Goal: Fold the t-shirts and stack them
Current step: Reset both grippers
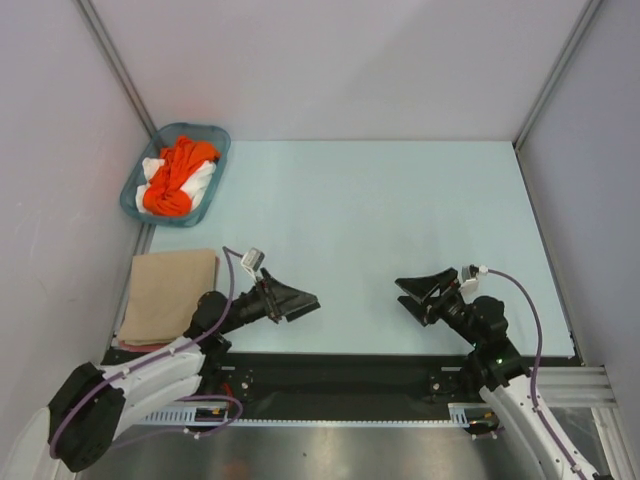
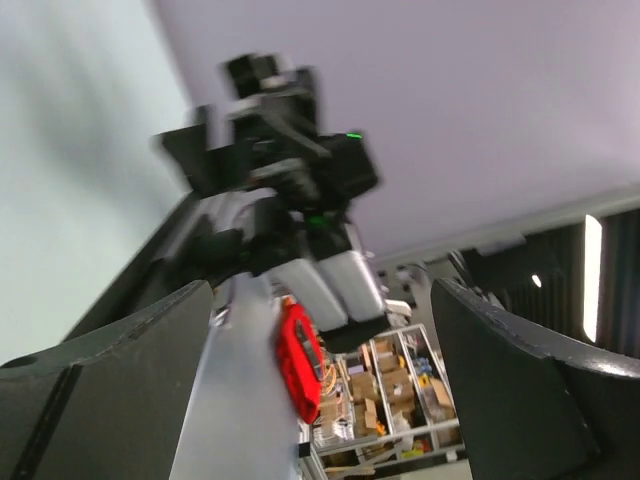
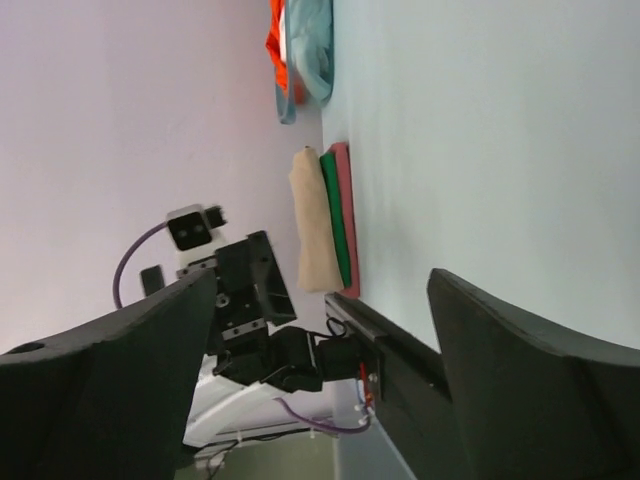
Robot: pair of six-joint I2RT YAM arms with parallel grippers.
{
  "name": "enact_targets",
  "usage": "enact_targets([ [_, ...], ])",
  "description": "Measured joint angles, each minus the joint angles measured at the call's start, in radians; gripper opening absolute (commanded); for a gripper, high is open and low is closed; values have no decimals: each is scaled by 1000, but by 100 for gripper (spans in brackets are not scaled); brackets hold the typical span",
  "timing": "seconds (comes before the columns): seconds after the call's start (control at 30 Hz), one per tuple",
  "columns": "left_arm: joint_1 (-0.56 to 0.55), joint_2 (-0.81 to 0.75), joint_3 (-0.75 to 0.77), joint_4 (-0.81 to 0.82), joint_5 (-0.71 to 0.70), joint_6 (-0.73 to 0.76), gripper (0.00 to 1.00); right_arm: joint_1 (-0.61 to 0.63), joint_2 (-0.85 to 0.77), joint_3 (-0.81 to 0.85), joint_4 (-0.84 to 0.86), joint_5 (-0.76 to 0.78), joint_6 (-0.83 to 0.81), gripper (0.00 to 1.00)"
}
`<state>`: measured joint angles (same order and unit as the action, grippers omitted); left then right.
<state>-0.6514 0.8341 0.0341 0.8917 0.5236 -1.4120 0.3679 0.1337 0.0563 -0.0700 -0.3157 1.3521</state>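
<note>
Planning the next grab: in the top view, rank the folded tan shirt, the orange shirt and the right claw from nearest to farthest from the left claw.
1. Folded tan shirt, just to the left of the left claw; too close to call against number 2.
2. Right claw, across on the right side.
3. Orange shirt, in the teal basket at the far left corner.

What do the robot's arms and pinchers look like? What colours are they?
The left arm and right arm have white shells and black joints. The left gripper and right gripper are black, each with two wedge-shaped fingers. A thin purple cable loops along each arm, and a small green light glows on the right one.
</note>
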Motion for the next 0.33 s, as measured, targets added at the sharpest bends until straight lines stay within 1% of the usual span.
enact_targets([
  [0.03, 0, -15, 0, 49, 9, -14, 99, 0, 17, -3, 11, -10, 4, 99],
  [0.1, 0, -71, 0, 127, 32, -37, 100, 0, 35, -7, 29, -31, 6, 100],
  [0.2, 0, -175, 0, 172, 56, -57, 100, -7, 44, -9, 52, -67, 10, 100],
  [0.33, 7, -274, 0, 214, 82, -92, 100, -8, 36, -10, 92, -130, 19, 100],
])
